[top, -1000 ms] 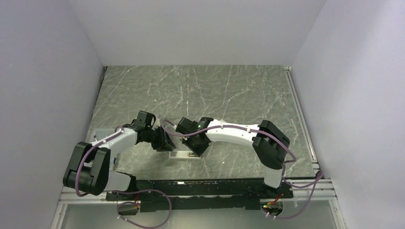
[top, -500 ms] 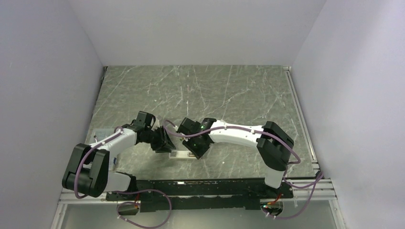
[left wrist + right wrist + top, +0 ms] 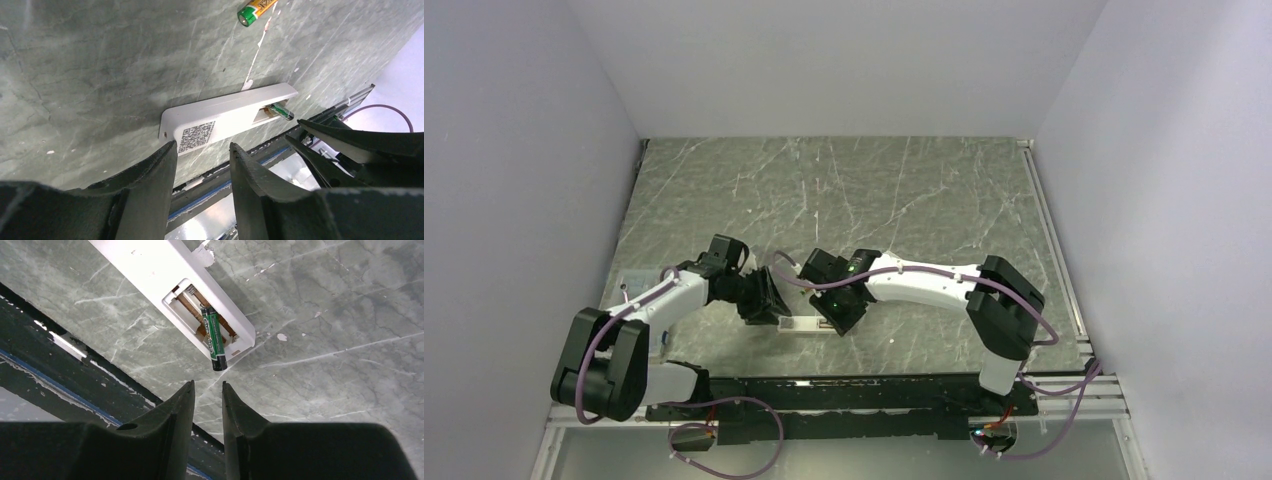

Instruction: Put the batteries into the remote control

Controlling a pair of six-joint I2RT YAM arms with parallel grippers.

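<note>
1. The right gripper [image 3: 207, 385] hangs just off the end of the remote [image 3: 150, 265], its jaws a narrow slit apart and holding nothing.
2. The left gripper [image 3: 202, 146] hovers over the other end of the remote, above its printed code label. Its jaws are parted somewhat wider and are also empty.
3. The white remote lies back-up on the grey marbled table [image 3: 904, 200], near the front edge and between the two grippers. Its cover is off and the battery bay [image 3: 187, 302] is open.
4. The green battery [image 3: 214, 337] lies at a slant in the bay, with one end inside and its dark end poking out past the remote's end wall. It looks placed but not pressed home.
5. The orange-gold battery [image 3: 256, 9] lies loose on the table, well apart from the remote, and neither gripper is touching it.
6. The job looks less than half done. The green battery likely needs pushing flat against its contacts, and the orange-gold one must then be fetched and seated beside it.
7. The overhanging battery could tip out if the remote is nudged.
</note>
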